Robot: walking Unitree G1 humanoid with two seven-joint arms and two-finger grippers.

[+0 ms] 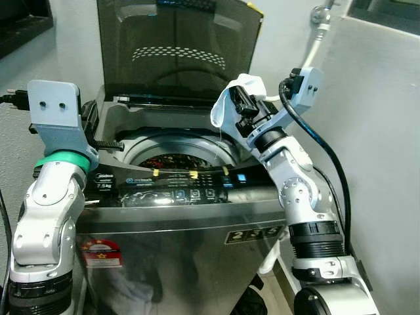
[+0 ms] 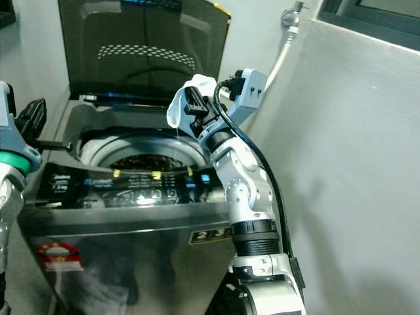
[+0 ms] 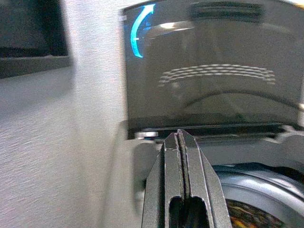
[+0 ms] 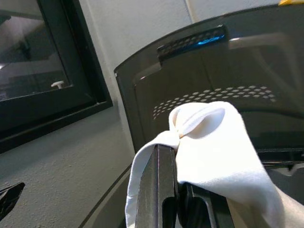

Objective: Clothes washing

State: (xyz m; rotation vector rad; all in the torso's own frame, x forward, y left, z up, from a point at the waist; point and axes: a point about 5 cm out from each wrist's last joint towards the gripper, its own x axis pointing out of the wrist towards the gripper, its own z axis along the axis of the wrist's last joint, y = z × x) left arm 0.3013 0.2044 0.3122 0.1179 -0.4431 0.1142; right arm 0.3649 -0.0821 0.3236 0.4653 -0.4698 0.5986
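Note:
A top-loading washing machine (image 1: 177, 216) stands before me with its dark lid (image 1: 177, 46) raised. Dark clothes (image 1: 172, 160) lie inside the drum. My right gripper (image 1: 244, 108) is shut on a white cloth (image 1: 230, 102), held up above the drum's right rim; the cloth (image 4: 213, 142) drapes over the fingers (image 4: 159, 185). My left gripper (image 1: 105, 143) is shut with nothing in it, resting near the machine's back left corner; its closed fingers (image 3: 183, 185) point toward the lid hinge.
A white wall panel (image 1: 380, 144) stands close on the right, with a tap and hose (image 1: 318, 26) above it. The control panel (image 1: 177, 190) runs along the machine's front. A dark window frame (image 4: 57, 71) sits on the left wall.

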